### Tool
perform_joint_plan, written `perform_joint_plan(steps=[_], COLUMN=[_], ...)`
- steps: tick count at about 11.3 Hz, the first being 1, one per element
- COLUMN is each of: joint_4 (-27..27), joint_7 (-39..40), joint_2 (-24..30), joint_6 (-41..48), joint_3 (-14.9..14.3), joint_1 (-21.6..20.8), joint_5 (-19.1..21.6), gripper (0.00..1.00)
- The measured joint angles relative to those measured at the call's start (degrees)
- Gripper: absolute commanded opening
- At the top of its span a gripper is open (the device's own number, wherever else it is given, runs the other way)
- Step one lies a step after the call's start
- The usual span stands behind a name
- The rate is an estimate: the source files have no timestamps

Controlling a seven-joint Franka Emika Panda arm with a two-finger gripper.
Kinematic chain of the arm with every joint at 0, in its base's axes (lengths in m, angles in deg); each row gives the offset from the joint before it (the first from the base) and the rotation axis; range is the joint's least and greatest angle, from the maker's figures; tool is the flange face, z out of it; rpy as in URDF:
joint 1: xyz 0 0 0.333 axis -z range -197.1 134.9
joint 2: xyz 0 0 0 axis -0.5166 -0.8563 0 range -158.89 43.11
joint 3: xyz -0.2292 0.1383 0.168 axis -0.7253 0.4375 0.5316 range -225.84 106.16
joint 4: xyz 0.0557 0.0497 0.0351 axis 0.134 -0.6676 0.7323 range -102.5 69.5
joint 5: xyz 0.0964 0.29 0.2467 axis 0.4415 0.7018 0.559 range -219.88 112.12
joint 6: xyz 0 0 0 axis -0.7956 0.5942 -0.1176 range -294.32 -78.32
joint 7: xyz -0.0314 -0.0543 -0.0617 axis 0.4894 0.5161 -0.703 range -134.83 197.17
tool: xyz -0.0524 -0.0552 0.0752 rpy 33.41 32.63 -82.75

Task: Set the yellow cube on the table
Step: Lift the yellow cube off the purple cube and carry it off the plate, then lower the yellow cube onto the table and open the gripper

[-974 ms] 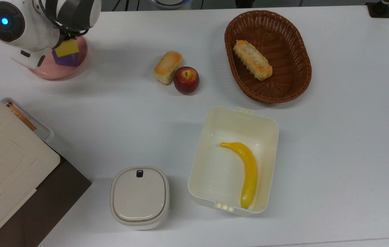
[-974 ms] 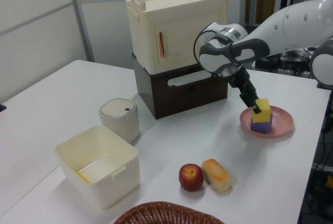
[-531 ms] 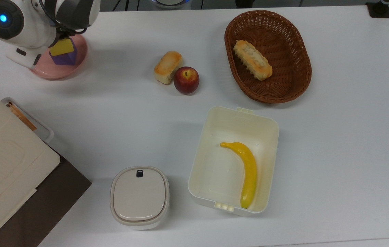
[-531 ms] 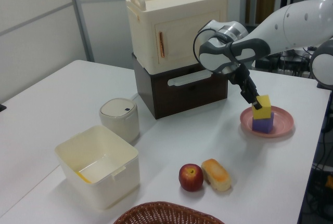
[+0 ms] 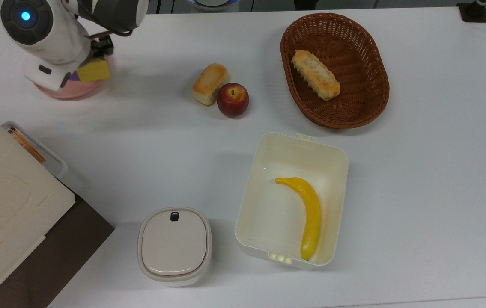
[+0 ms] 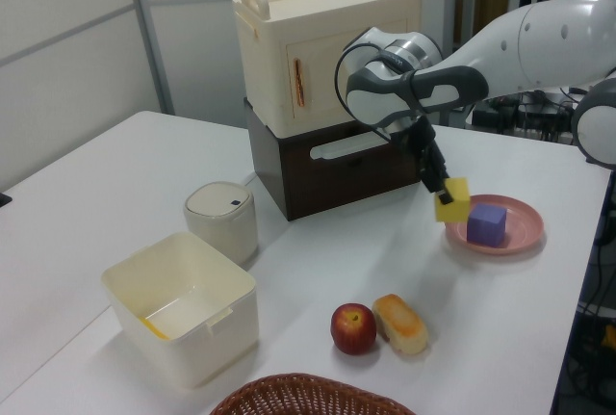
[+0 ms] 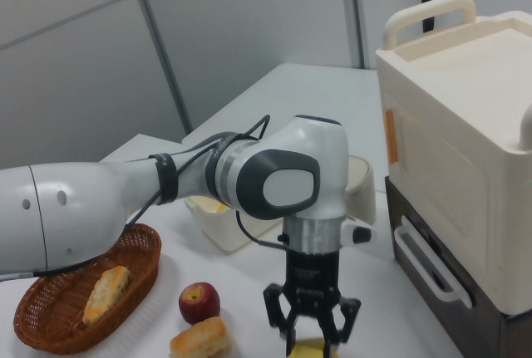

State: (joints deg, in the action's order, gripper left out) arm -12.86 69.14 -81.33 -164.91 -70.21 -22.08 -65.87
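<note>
Lifted off the purple cube (image 6: 486, 223), the yellow cube (image 6: 452, 201) now hangs tilted in the pinching fingers (image 6: 442, 193), above the pink plate's (image 6: 525, 232) rim. Released here, it could catch the rim and tumble across the counter (image 6: 500, 319).

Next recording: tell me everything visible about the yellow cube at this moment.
The yellow cube is a small, plain, matte yellow block with sharp edges. The pincer is shut on it and holds it tilted in the air. In the left view it hangs off the pink plate, at the plate's left rim, apart from the purple cube resting on the plate. Nothing but the pincer touches it.
</note>
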Motion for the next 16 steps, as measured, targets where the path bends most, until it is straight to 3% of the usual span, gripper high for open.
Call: perform_joint_plan(steps=[5,8,9,10,16], joint_4=[0.0,-0.1,-0.1,-0.1,0.4], joint_7=[-11.3,-16.8,-18.4,-19.5,-20.7], joint_2=[-0.5,-2.4,-3.0,-3.4,-3.3], joint_6=[-14.6,-21.2,-22.3,-22.7,-22.8], joint_3=[0.1,0.7,0.8,0.9,1.0], joint_1=[-1.9,-3.7,-4.4,-5.1,-9.0], joint_5=[12.2,17.0,18.0,18.4,18.4], gripper=[0.44,0.69,0.9,1.0,1.0])
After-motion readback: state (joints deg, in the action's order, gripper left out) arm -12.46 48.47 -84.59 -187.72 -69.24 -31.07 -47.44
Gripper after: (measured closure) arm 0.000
